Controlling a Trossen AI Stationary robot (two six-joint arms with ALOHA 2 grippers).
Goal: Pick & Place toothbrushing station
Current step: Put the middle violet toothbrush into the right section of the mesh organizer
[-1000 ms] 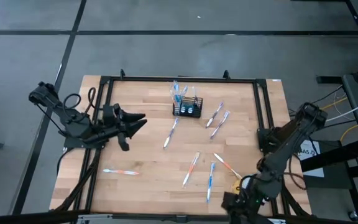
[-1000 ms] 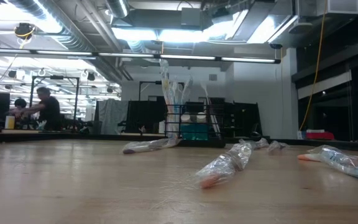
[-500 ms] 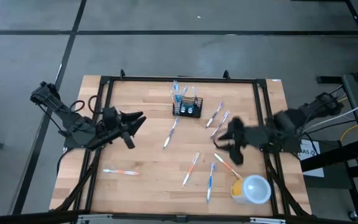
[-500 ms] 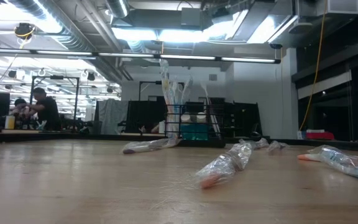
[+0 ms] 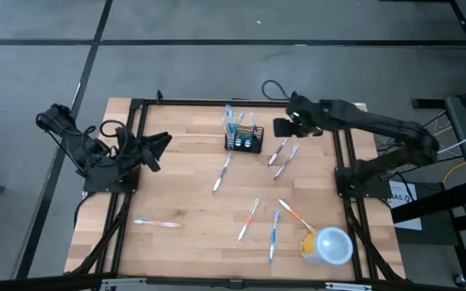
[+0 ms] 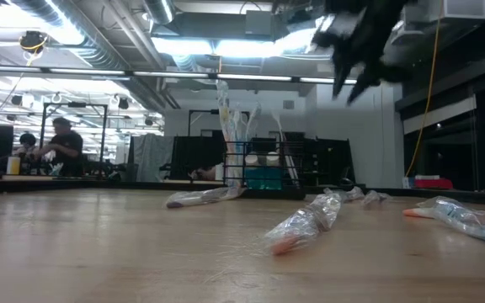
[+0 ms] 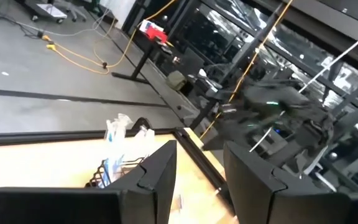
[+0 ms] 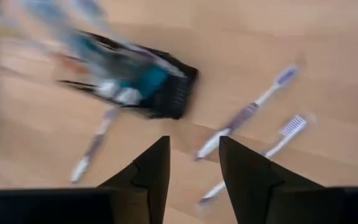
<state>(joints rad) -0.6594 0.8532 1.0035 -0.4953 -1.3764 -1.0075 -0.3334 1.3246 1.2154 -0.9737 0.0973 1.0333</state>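
The toothbrushing station (image 5: 243, 141) is a black mesh holder standing on the table's far middle, with wrapped toothbrushes (image 5: 233, 121) upright in it. It also shows in the low view as the holder (image 6: 263, 172) and in the right wrist view as the holder (image 8: 138, 84). My right gripper (image 5: 284, 127) hovers high just right of it, open and empty, tilted down (image 8: 194, 162). My left gripper (image 5: 157, 144) waits open and empty near the left edge (image 7: 201, 168), pointing level toward the holder.
Several wrapped toothbrushes lie loose on the wood: two (image 5: 283, 153) right of the holder, one (image 5: 223, 172) in front of it, three (image 5: 272, 222) near the front right, one (image 5: 157, 222) at front left. A yellow cup with a pale lid (image 5: 328, 246) stands at the near right corner.
My right arm has swung fast from the table's near right corner to the far side, ending high beside the holder and tipping downward. The yellow cup it covered now shows. My left gripper has drawn back toward the table's left edge and rolled.
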